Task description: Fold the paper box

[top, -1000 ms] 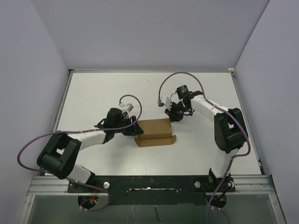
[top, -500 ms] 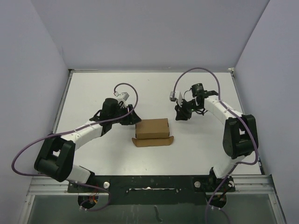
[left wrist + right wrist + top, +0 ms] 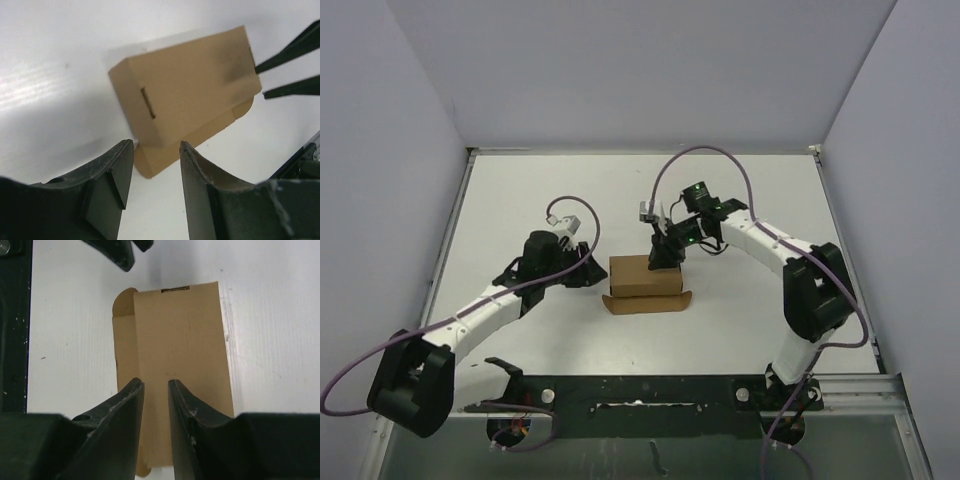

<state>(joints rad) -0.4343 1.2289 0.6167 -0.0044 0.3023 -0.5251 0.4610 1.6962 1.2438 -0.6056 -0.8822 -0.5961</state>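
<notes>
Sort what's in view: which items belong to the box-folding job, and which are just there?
Job:
- paper box, one flap lying flat at its near side
- left gripper and right gripper, both at the box, neither gripping it

Just there:
- white table
- purple cables on the arms

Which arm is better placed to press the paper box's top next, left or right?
Right, probably: the right gripper hangs over the paper box, while the left gripper stands beside its left end.
</notes>
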